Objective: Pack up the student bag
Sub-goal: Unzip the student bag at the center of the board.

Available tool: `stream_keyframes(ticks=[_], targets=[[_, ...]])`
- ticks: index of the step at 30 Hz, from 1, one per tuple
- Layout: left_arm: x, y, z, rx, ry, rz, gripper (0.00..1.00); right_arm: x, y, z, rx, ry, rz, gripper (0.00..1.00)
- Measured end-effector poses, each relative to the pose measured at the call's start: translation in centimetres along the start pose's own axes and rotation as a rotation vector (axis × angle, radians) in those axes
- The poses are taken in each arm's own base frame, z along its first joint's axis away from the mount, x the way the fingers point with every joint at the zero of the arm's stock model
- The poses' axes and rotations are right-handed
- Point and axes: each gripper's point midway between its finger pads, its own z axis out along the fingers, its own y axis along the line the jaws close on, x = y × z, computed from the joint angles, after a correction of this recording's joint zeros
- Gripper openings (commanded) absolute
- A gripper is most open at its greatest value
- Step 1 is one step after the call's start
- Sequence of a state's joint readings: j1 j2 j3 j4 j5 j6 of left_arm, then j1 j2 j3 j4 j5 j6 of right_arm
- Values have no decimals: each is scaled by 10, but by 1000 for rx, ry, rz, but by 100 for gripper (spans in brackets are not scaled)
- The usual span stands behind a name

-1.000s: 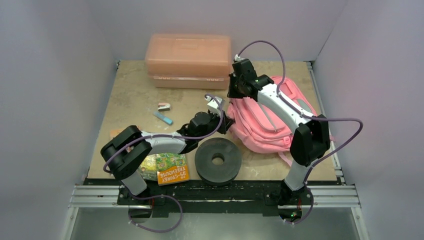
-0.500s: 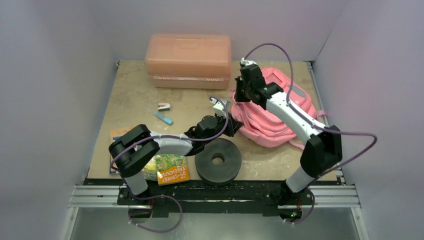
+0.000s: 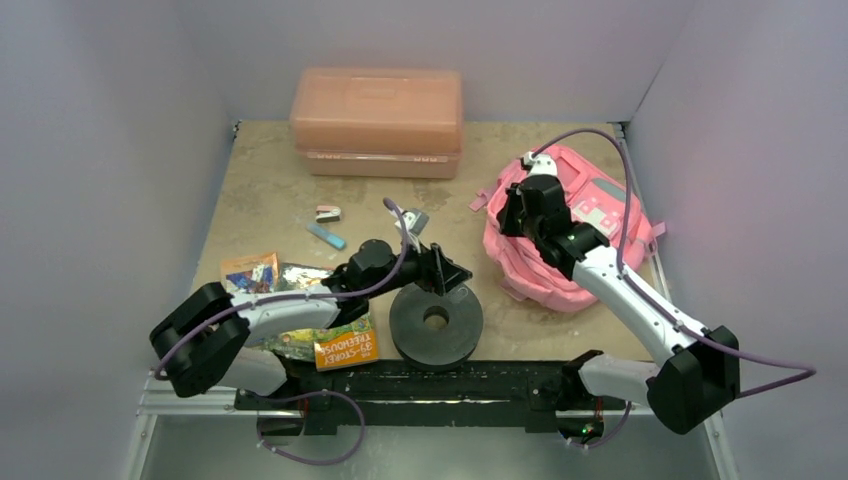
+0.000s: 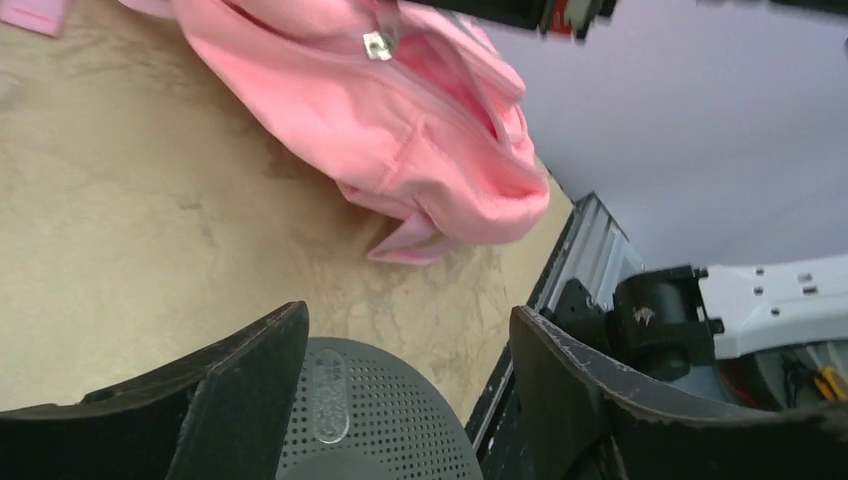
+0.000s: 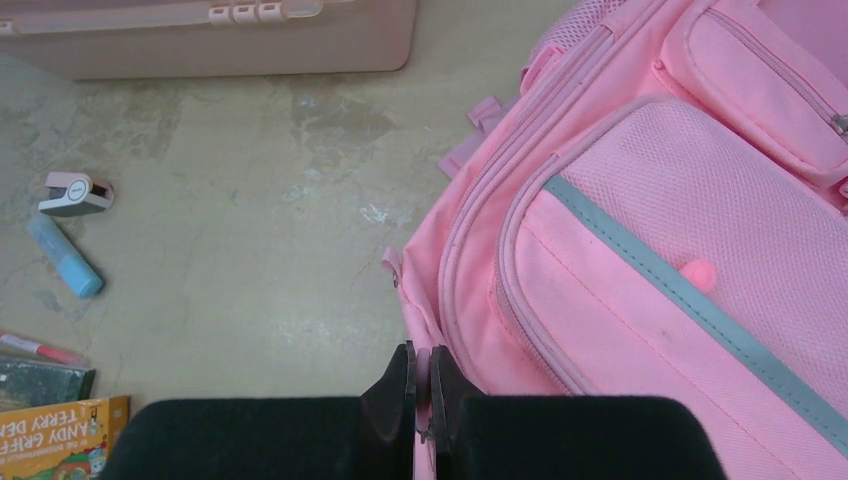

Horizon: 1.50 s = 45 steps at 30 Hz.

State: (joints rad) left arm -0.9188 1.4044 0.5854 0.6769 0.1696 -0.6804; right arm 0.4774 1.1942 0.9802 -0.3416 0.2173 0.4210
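The student bag (image 5: 640, 260) lies on the worktop (image 5: 260, 220), ahead and to the right of the right tool (image 5: 420, 385), which is pinched together on the bag's edge seam. The left tool (image 4: 405, 322) stands apart, a black disc (image 4: 370, 420) just beneath it and the bag beyond.

Pink student bag (image 3: 612, 205) lies front-up, grey-trimmed pockets showing.

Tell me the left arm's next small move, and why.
Probably reach the left gripper forward to the student bag. Its jaws stand open and empty above the black disc, while the right gripper is pinched shut on the bag's seam. A second grip would likely help open it.
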Motion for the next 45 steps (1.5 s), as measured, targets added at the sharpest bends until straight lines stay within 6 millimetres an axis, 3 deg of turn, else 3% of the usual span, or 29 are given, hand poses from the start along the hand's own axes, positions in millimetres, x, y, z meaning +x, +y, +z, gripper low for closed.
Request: stream_keyframes(ticks=[3, 6, 9, 12, 14, 20, 24, 29, 35, 43, 45], targets=[[-23, 15, -10, -61, -30, -49, 79, 8, 0, 1, -19, 1, -5, 0], [-50, 32, -6, -131, -38, -142, 78, 12, -2, -4, -32, 0, -16, 0], [-77, 39, 16, -165, -17, -242, 74, 10, -4, -13, -37, -25, -22, 0], [-88, 36, 48, -129, 30, -312, 71, 7, -7, -17, -23, -36, -17, 0], [-80, 34, 57, -90, 63, -336, 72, 13, -11, -16, -3, -14, 0, 2], [-36, 39, 39, -54, 68, -247, 73, 39, -9, -17, -7, 105, 45, 48], [-30, 43, 28, -64, 39, -172, 72, 47, -1, -25, -46, 175, 47, 61], [-37, 40, 32, -54, 23, -142, 70, 56, -7, -36, -15, 236, 44, 59], [-38, 38, 55, -53, 81, -147, 64, 82, -25, -39, 58, 318, 15, 58], [-10, 48, 61, -63, 194, -173, 59, 114, -26, -23, 114, 415, -98, 57], [-7, 48, 59, -62, 207, -177, 57, 124, -24, -15, 120, 443, -118, 51]])
